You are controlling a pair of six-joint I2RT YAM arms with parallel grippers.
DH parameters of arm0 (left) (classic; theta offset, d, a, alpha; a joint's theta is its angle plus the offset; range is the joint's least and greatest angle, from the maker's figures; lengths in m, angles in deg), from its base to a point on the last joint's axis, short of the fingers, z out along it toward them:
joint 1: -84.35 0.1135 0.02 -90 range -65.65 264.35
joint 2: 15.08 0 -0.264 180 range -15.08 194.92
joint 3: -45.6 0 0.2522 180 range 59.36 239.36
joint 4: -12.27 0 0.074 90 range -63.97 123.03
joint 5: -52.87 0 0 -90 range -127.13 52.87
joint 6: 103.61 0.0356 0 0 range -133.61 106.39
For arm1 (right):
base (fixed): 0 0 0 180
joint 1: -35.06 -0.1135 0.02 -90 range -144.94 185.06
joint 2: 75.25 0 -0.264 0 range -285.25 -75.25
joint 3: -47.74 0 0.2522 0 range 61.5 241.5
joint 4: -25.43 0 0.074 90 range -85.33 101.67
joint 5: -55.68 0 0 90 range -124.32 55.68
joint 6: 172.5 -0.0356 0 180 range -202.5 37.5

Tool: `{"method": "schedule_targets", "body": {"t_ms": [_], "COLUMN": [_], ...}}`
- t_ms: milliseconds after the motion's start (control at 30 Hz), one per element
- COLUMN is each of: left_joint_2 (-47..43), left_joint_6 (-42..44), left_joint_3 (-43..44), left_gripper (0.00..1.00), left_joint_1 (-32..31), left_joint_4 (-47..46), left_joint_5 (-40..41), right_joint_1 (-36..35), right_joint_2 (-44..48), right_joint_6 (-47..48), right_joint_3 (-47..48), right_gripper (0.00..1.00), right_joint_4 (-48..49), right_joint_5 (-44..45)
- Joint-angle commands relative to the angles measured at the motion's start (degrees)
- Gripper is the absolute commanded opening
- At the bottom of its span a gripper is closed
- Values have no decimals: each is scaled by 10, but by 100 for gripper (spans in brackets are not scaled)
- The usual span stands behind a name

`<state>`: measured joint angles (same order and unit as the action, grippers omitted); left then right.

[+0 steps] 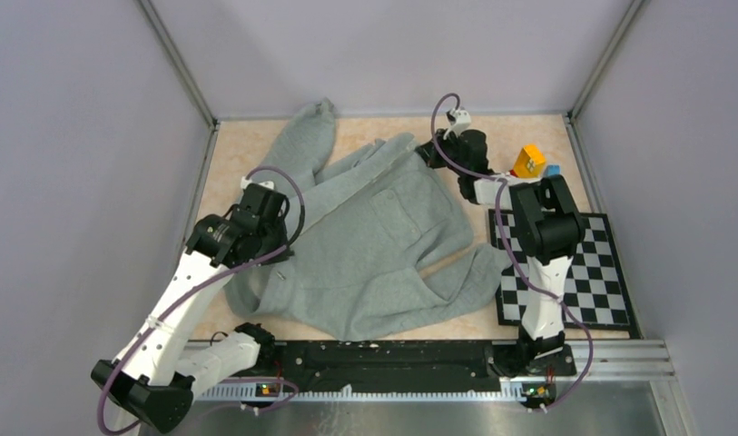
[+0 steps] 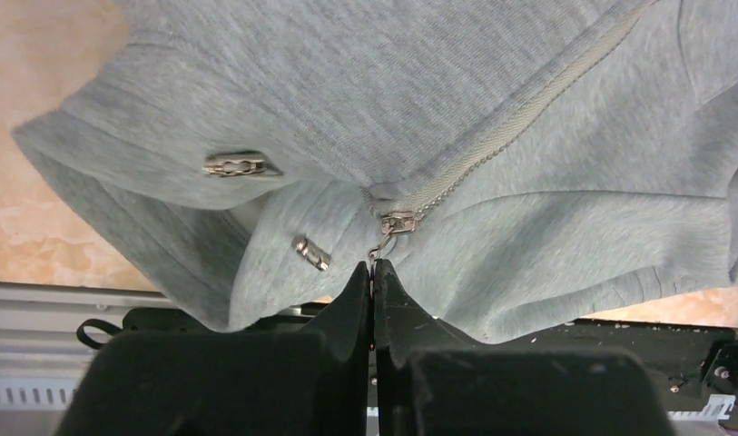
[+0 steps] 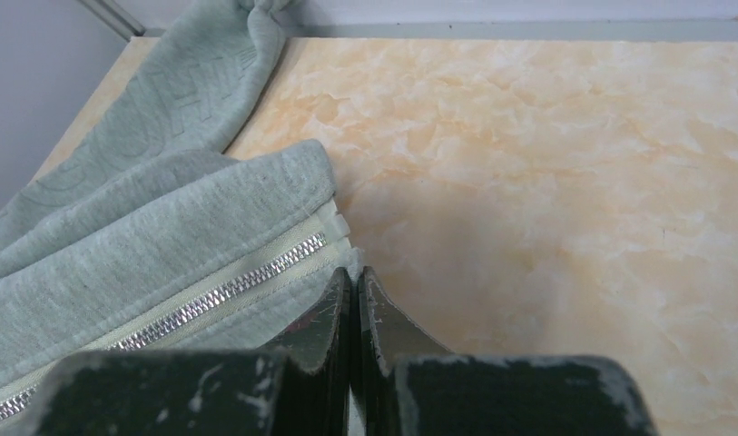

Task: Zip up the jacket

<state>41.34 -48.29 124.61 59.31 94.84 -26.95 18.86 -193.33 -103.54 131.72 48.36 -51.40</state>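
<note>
The jacket sprawls across the centre of the marble table. At the jacket's 1 o'clock, the right gripper pinches its edge by the zipper's end. At 9 o'clock, the left gripper clenches the zipper pull.

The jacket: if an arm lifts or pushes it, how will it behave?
Probably floppy: the jacket lies rumpled with sleeves sprawled, so a lifted edge would likely leave the rest draping. Pushed, it would likely bunch rather than slide whole across the table. Fabric puckers around the zipper slider, so it probably gives under pull.
</note>
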Motion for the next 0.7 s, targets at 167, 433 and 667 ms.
{"method": "schedule_targets", "body": {"t_ms": [167,433,667], "left_joint_2": [-35,-34,-62], "left_joint_6": [46,30,16], "left_joint_3": [30,31,28], "left_gripper": [0,0,0], "left_joint_1": [11,12,13], "left_joint_4": [124,120,122], "left_joint_5": [26,54,95], "right_joint_1": [58,66,64], "right_joint_2": [-25,-42,-47], "right_joint_6": [44,42,49], "right_joint_3": [61,82,74], "right_gripper": [0,0,0], "right_joint_4": [9,6,-12], "right_joint_5": [111,49,74]}}
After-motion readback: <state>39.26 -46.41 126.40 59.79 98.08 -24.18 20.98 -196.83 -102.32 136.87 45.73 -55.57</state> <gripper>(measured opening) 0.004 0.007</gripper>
